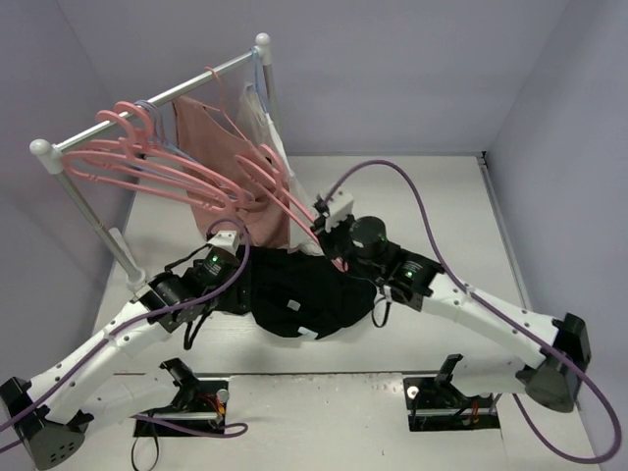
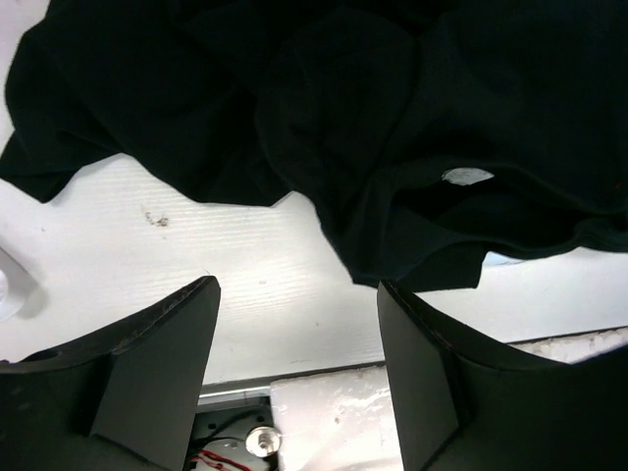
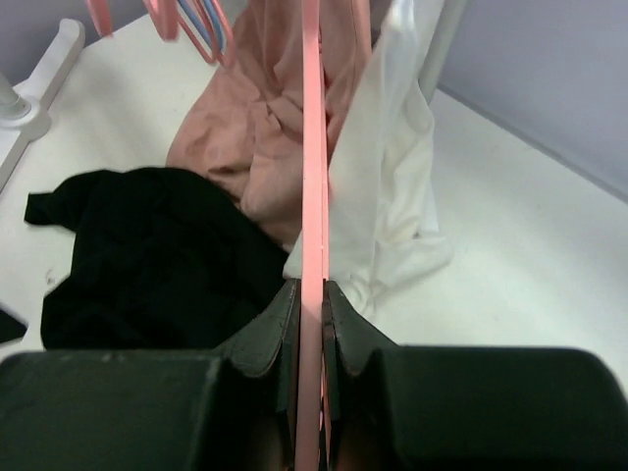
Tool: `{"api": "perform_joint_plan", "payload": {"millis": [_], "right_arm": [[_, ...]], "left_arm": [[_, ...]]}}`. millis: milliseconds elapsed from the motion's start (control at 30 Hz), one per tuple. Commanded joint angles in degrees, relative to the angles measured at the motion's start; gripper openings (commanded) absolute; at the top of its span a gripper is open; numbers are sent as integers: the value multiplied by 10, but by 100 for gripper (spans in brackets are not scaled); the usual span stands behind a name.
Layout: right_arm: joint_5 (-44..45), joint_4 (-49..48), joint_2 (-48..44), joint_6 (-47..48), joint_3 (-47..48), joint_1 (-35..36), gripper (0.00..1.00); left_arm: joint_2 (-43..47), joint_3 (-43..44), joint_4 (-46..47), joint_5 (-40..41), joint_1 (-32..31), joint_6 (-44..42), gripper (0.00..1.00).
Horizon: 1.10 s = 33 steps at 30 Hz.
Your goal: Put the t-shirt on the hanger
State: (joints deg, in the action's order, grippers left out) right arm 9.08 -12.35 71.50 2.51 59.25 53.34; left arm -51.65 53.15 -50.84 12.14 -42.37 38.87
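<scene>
1. While the right gripper [image 3: 312,294] is clamped shut on a bar of the pink hanger [image 3: 312,177], I count picking up the hanger as the only step done.
2. From the right wrist view the hanger runs edge-on, straight up from the jaws, with the dusty-pink garment [image 3: 265,147] and the white garment [image 3: 392,177] just behind it. I cannot tell whether its hook hangs on the rail [image 1: 147,113].
3. Crumpled on the table [image 1: 432,196], the t-shirt [image 1: 294,289] lies between my two arms, near the held end of the hanger. As far as I can see, no part of it is threaded onto the frame.
4. My left gripper [image 2: 296,287] hovers just short of the shirt's near edge, fingers wide apart with nothing between them. The neck opening, with its white label [image 2: 466,177], sits just beyond the right-hand finger.
5. Left to do, by my judgement: grip the shirt near the collar, work both hanger shoulders inside, and let it drape. I would call the task early.
</scene>
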Motion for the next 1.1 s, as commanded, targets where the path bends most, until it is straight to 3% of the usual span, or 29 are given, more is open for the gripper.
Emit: {"api": "perform_joint_plan", "payload": {"millis": [0, 167, 333, 467, 733, 1067], "right_arm": [[16, -12, -88, -42, -59, 6, 0], [18, 26, -185, -86, -133, 12, 0], [24, 46, -260, -123, -191, 13, 0], [24, 56, -276, -133, -206, 14, 0], [34, 64, -302, -137, -220, 14, 0], [33, 72, -332, -148, -243, 15, 0]], "left_arm": [[-16, 28, 44, 6, -3, 40, 61], [-30, 22, 61, 19, -24, 81, 61], [-68, 35, 64, 78, -84, 117, 61], [-120, 51, 60, 122, -122, 127, 59], [-233, 59, 59, 197, -141, 155, 55], [-284, 40, 57, 244, -146, 173, 52]]}}
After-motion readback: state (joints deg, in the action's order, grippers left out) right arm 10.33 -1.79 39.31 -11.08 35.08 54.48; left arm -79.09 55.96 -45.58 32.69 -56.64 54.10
